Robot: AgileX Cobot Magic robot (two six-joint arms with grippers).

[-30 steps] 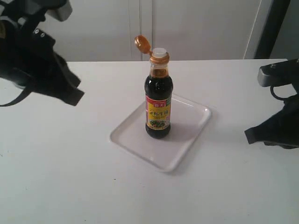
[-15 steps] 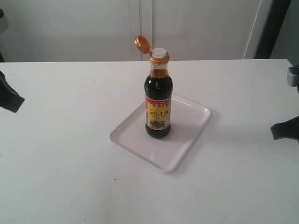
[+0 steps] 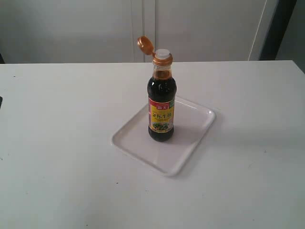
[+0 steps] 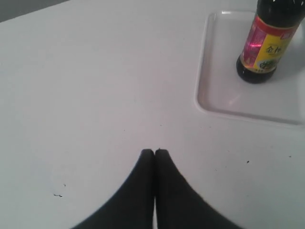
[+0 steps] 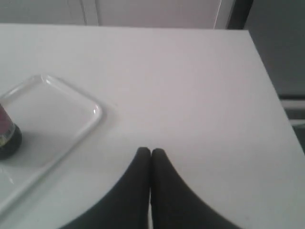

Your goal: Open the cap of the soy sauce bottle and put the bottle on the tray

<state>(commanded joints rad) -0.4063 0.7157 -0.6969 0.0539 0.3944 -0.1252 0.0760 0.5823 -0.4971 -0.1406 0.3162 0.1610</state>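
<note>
The soy sauce bottle [image 3: 161, 107] stands upright on the white tray [image 3: 193, 131] in the middle of the table. Its orange cap [image 3: 145, 45] is flipped back on its hinge, and the white spout [image 3: 162, 54] is bare. The left wrist view shows the bottle's lower part [image 4: 264, 47] on the tray [image 4: 214, 90], well away from my left gripper [image 4: 154, 151], which is shut on nothing above bare table. My right gripper [image 5: 151, 150] is also shut and empty, off the tray's [image 5: 71, 114] corner, with the bottle's base [image 5: 8, 138] at the picture's edge. Neither gripper shows in the exterior view.
The white table [image 3: 62, 157] spreads wide around the tray. Its far edge meets a pale wall with cabinet doors [image 3: 143, 28]. In the right wrist view the table's side edge [image 5: 274, 95] drops off to a dark floor.
Both arms have drawn back out of the exterior view, the left one off to the left and the right one off to the right. Bottle, cap and tray have not moved.
</note>
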